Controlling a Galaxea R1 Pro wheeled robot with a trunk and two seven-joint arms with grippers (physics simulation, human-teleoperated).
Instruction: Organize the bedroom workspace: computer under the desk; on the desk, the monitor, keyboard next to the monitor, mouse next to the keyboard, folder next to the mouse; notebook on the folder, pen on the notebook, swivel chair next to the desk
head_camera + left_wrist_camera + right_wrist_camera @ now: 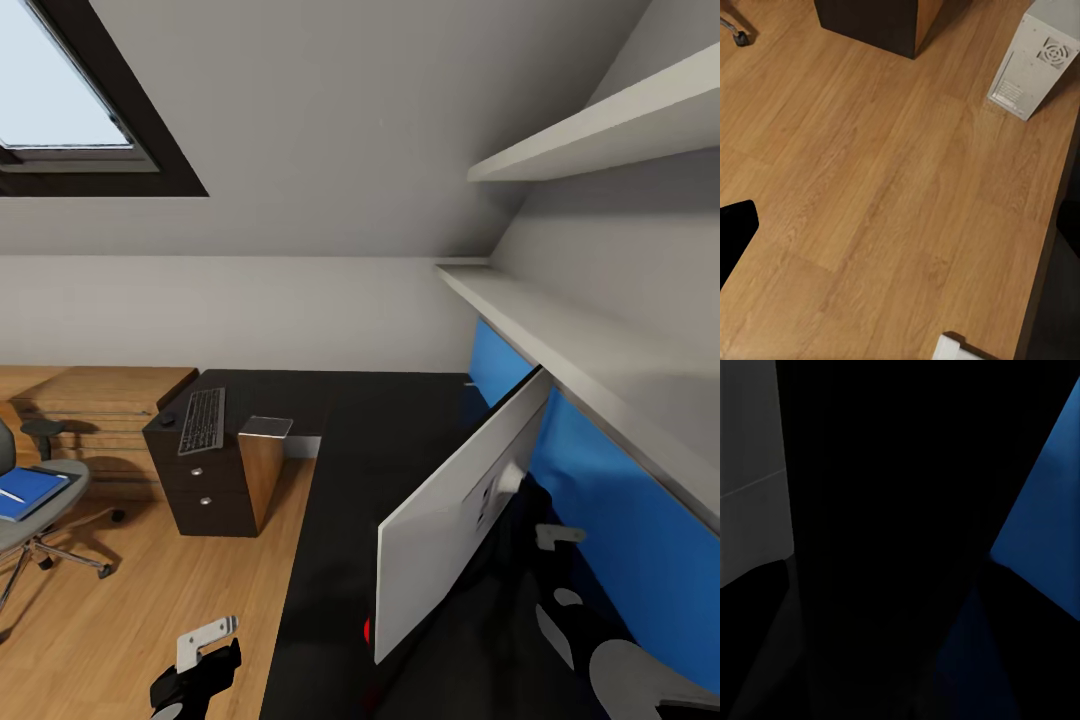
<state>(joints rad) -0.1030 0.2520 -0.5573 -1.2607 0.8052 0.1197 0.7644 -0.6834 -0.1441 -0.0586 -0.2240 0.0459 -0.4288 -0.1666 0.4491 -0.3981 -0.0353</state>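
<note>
Black L-shaped worktop [390, 420] running ahead and to the right, below two pale wall shelves [600, 340] and a blue back panel [640, 520]. Wooden floor [120, 620] to the left.

Monitor [450, 520] standing on the worktop, seen from its grey back, long axis running away and rightward, just left of the right arm [600, 640]. Right jaws somewhere behind the screen near the blue panel; right wrist view too dark to read, so cannot tell whether spread or closed.

Swivel chair [30, 500] well left of and beyond the left jaws [205, 650], apart from the worktop, blue folder [25, 492] lying flat on its seat. Left jaws high over the floor beside the worktop edge; two black fingers showing, spread wide.

Computer [1039, 56], a pale tower, upright on the floor under the worktop edge, ahead of the left jaws in the left wrist view.

Keyboard [202, 420] on the far drawer end of the worktop, long axis pointing away, well ahead of the left jaws; small dark mouse [166, 419] just beside it, on its left.

Left arm plainly nearer to keyboard, mouse and folder; probably a keyboard move toward the monitor next.
</note>
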